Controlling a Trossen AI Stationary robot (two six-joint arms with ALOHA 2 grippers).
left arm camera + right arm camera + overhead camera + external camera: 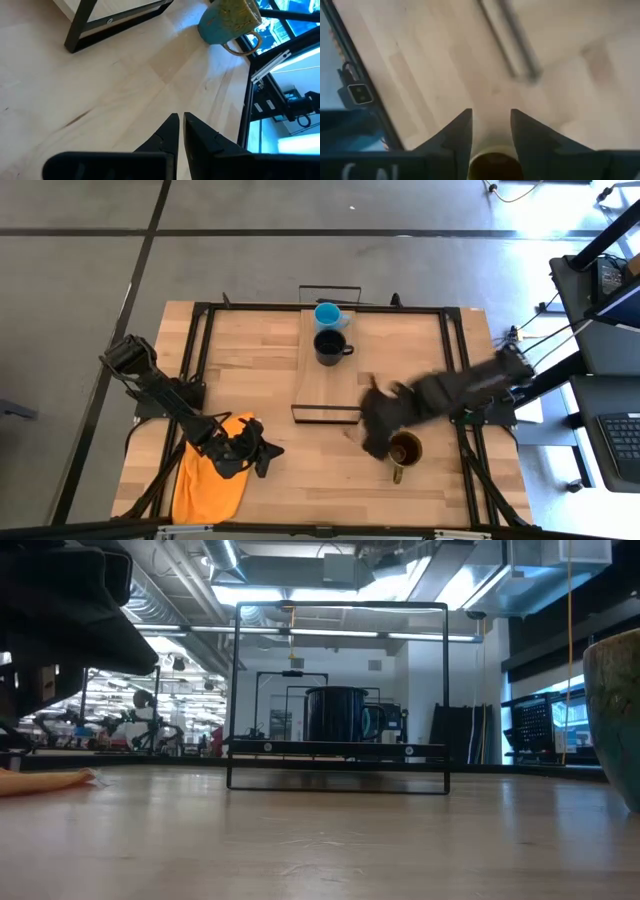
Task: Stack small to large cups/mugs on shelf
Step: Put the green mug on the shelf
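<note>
The light-blue cup [328, 315] and the black cup [330, 347] stand on their bases on the shelf [325, 385], at its far end. The black cup also shows in the low view [335, 715]. The olive-yellow mug [404, 450] stands upright on the table, right of the shelf's near end, handle toward the near edge. My right gripper [373, 428] is open and blurred, raised above the table just left of the mug. The mug's rim [492, 167] shows low between its fingers. My left gripper [266, 452] is shut and empty at the near left.
An orange cloth [210, 470] lies on the table at the near left, under my left arm. Black frame rails [452, 370] run along the table's sides. Bare wood lies between the shelf's near end and the near edge.
</note>
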